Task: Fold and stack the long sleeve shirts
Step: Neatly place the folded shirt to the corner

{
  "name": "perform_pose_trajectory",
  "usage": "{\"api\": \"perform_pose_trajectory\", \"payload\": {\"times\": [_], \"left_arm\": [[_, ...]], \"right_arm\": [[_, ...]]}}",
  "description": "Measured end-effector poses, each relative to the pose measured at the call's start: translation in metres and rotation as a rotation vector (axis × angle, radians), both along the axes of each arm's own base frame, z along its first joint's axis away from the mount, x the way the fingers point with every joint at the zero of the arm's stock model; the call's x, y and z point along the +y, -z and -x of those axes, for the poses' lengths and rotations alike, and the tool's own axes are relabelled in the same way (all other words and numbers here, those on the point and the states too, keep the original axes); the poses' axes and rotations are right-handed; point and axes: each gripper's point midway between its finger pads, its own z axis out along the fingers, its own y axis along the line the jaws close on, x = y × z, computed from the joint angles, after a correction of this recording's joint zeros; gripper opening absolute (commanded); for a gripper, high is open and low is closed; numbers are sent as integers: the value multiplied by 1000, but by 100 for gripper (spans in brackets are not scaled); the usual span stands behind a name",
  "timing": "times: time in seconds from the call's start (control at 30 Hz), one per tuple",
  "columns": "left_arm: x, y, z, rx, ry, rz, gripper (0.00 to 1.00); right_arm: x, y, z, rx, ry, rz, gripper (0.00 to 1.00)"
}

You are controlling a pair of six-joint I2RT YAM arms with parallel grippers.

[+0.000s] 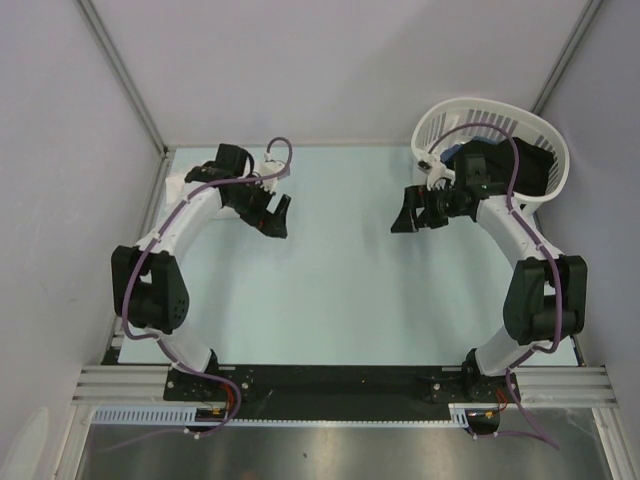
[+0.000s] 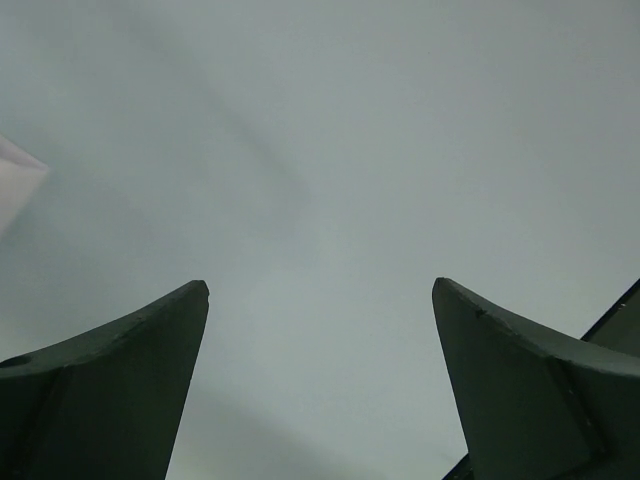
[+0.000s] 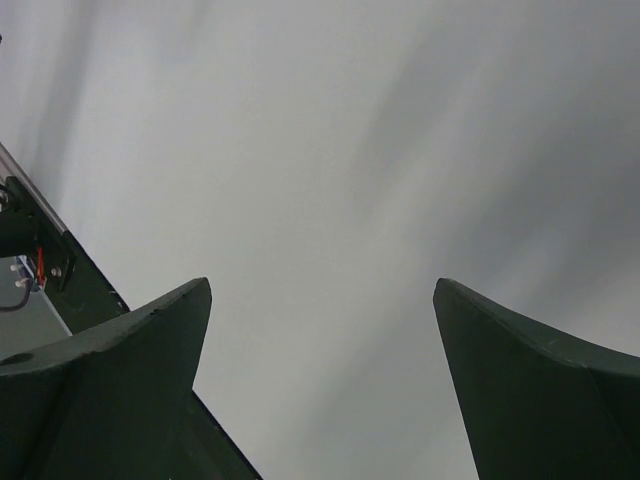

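Note:
A white long sleeve shirt lies on the table at the back left, partly hidden by my left arm. Something dark, perhaps cloth point(image 1: 525, 170), lies inside the white slatted basket point(image 1: 545, 130) at the back right, partly hidden by my right arm. My left gripper point(image 1: 275, 215) hangs open and empty over the bare pale green table point(image 1: 340, 290) at the back left. In the left wrist view it point(image 2: 320, 285) has only table between its jaws. My right gripper point(image 1: 408, 215) is open and empty just left of the basket. In the right wrist view it point(image 3: 322, 285) also frames bare table.
Grey walls close in the table on the left, back and right. A black base rail point(image 1: 330, 385) runs along the near edge. A small white corner point(image 2: 15, 185) shows at the left of the left wrist view.

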Motion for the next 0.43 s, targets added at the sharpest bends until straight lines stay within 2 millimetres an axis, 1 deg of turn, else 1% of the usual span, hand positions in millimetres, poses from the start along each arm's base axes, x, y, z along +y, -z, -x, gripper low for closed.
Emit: {"api": "perform_pose_trajectory", "payload": {"times": [0.07,0.1,0.27,0.37,0.43], "left_arm": [[1,9,12,45,-9,-1,100],[3,12,14,60,-19,-1,99],[7,25,18,99,-75,-13,100],[10,32,18,109,-103,-23,99],[11,39,19,117,-121,-28,99]], "right_arm": [[-3,8,8,15,4,5,100],[-5,13,13,22,7,7,100],[-9,32,37,62,13,18,100],[-10,36,46,66,15,23,100],[-11,33,47,53,17,25,100]]}}
